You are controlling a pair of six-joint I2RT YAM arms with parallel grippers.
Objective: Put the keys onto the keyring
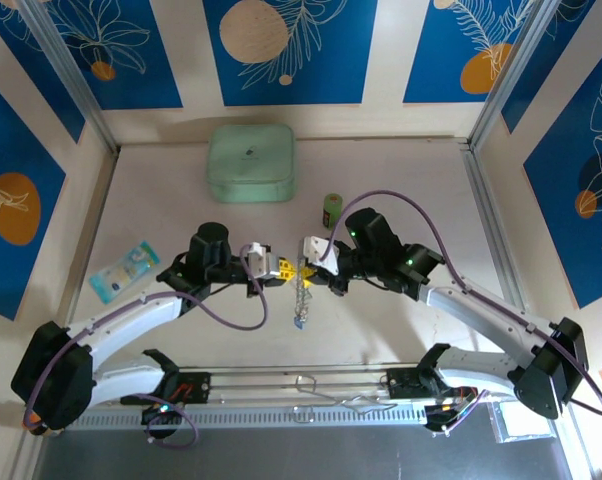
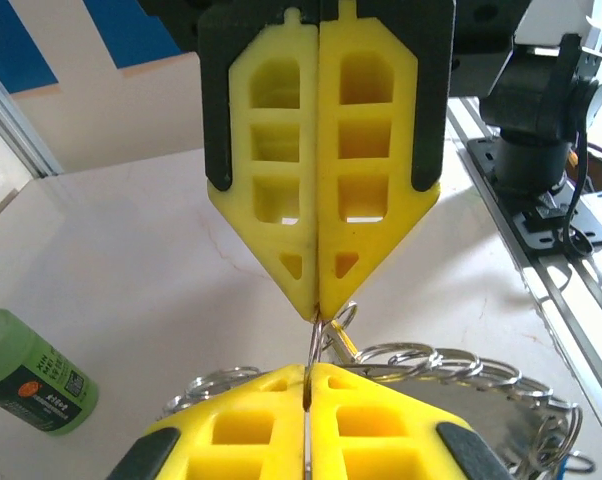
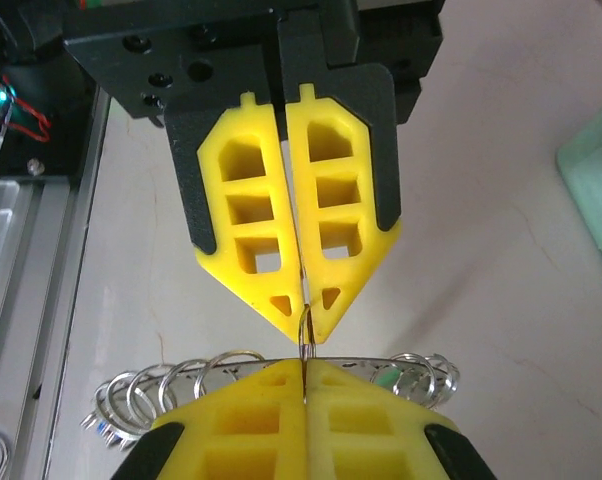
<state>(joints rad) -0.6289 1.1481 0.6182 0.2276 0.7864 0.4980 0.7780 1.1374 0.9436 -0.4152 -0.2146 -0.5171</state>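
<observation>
We're pinching the keyring [image 1: 301, 296] wire tip-to-tip at frame centre. The left gripper [image 1: 285, 267] and right gripper [image 1: 303, 270] are both clamped on it, probably steadying it for threading, and the rest is dangling below.

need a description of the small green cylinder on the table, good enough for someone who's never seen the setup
Find the mint-green square box at the far middle of the table. Just to its right and slightly nearer the front edge stands the small green cylinder, apart from the box. It is darker green, round and far smaller than that flat pale box.
</observation>
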